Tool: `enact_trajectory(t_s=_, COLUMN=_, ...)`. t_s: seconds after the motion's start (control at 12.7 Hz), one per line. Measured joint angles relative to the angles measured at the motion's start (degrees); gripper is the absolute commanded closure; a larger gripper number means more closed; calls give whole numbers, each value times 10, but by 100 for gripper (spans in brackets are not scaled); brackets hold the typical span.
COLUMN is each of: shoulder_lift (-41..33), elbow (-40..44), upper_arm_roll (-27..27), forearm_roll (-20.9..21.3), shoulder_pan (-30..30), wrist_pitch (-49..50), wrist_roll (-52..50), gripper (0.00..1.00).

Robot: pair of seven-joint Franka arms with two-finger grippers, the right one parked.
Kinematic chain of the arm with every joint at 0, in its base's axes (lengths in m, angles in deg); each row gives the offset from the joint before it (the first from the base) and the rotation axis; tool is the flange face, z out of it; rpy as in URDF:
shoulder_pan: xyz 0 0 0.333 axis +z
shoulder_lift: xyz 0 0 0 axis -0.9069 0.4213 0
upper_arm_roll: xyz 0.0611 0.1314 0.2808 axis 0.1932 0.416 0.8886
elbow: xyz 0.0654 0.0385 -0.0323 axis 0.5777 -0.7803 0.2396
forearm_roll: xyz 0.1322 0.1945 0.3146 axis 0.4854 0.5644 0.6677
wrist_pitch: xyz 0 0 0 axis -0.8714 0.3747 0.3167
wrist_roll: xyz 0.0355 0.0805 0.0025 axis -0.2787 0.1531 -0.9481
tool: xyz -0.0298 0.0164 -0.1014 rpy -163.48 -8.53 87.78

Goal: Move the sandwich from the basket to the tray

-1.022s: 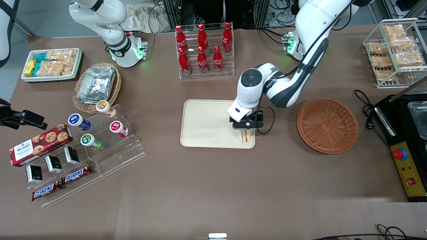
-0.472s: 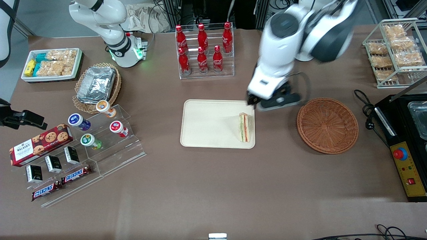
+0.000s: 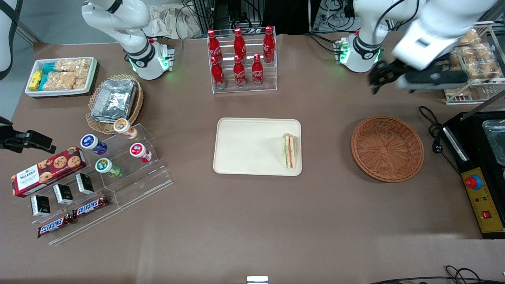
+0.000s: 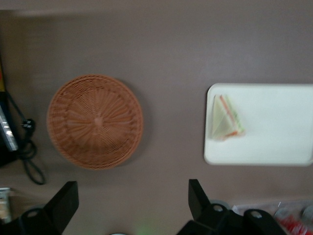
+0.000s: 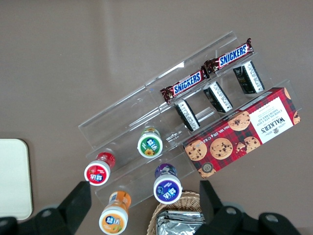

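Observation:
The sandwich (image 3: 289, 150) lies on the cream tray (image 3: 244, 146), at the tray's edge nearest the reddish-brown wicker basket (image 3: 387, 148). The basket holds nothing. In the left wrist view the sandwich (image 4: 225, 117), the tray (image 4: 279, 127) and the basket (image 4: 95, 121) all show far below. My gripper (image 3: 379, 79) is open and empty, raised high above the table, farther from the front camera than the basket and close to the wire rack of snack bags. Its fingers (image 4: 196, 196) stand wide apart.
A rack of red cola bottles (image 3: 240, 59) stands farther from the camera than the tray. A wire rack of snack bags (image 3: 469, 59) and a black appliance (image 3: 479, 157) sit at the working arm's end. Acrylic stands with snacks (image 3: 98, 169) sit toward the parked arm's end.
My gripper let go of the sandwich on the tray, rose, and swung away over the basket toward the wire rack. The sandwich stays on the tray.

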Motion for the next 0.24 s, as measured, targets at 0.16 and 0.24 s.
enact_trajectory(t_s=0.16, shoulder_lift=-14, elbow=-2, upper_arm_roll=28, forearm_roll=-1, shoulder_pan=14, wrist_pitch=16, wrist_roll=55, gripper=0)
enact_trajectory(t_s=0.24, shoulder_lift=-14, elbow=-1, upper_arm_roll=30, forearm_roll=-1, shoulder_pan=24, wrist_pitch=16, wrist_roll=64, gripper=0)
